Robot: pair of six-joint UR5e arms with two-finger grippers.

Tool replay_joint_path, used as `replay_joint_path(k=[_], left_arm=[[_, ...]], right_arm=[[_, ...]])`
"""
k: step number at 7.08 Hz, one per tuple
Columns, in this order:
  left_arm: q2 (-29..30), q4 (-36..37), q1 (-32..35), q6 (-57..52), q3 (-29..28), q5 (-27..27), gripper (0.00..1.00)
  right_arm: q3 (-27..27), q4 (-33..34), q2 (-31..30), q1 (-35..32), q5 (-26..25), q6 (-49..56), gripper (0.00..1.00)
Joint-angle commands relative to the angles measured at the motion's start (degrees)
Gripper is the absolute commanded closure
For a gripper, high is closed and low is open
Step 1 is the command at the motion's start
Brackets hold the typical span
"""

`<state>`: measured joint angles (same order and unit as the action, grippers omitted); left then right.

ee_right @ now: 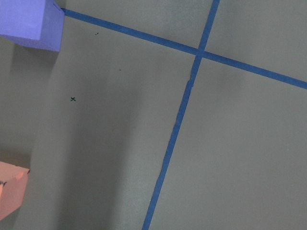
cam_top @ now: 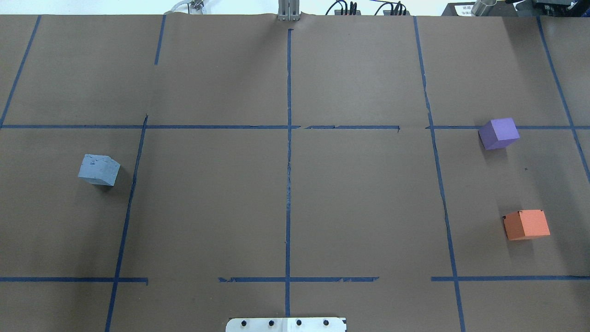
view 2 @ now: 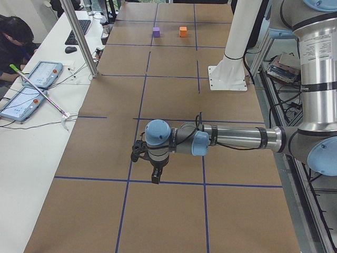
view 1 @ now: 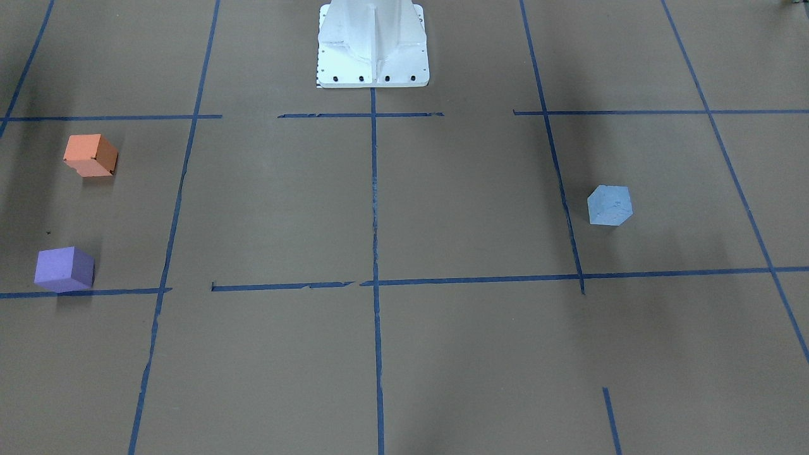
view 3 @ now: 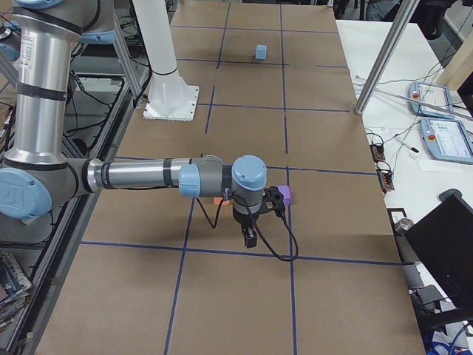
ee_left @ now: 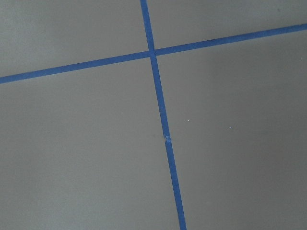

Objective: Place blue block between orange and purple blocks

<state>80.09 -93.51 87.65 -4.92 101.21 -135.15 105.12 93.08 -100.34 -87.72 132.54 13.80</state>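
Brown tabletop [cam_top: 207, 207] carries the blue block [cam_top: 98, 169] well apart from the right hand [view 3: 250, 238]. Whether that hand is open cannot be told.

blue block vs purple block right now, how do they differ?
Surface: the blue block looks pitted on top; the purple block looks smooth.
Place: the blue block sits alone on the robot's left side; the purple block sits on the right, near the orange block.
Tape: the purple block's edge meets a tape line; the blue block lies clear of tape.
Shared: both are similar-sized cubes on the table.
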Motion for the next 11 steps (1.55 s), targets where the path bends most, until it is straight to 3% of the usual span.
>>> replay_joint_path(k=[1, 4, 6, 7, 9, 11], left_arm=[[0.1, -0.1, -0.1, 0.1, 0.0, 0.1, 0.00], [1.9, -0.4, -0.6, 0.2, -0.5, 1.5, 0.00], [10.9, -2.1, -1.1, 0.4, -2.8, 1.4, 0.00], [12.0, -3.1, -1.7, 3.0, -2.8, 1.2, 0.00], [12.1, -14.0, -14.7, 21.0, -2.2, 1.7, 0.00], [13.0, -17.1, -25.3, 36.8, -1.6, 4.9, 0.00]], right_arm=[[0.1, 0.0, 0.0, 0.0, 0.0, 0.0, 0.00], [0.1, -0.1, 0.1, 0.0, 0.0, 0.0, 0.00], [0.0, -0.1, 0.1, 0.0, 0.0, 0.0, 0.00], [0.0, -0.1, 0.1, 0.0, 0.0, 0.0, 0.00], [0.0, -0.1, 0.1, 0.0, 0.0, 0.0, 0.00], [0.3, -0.1, 0.1, 0.0, 0.0, 0.0, 0.00]])
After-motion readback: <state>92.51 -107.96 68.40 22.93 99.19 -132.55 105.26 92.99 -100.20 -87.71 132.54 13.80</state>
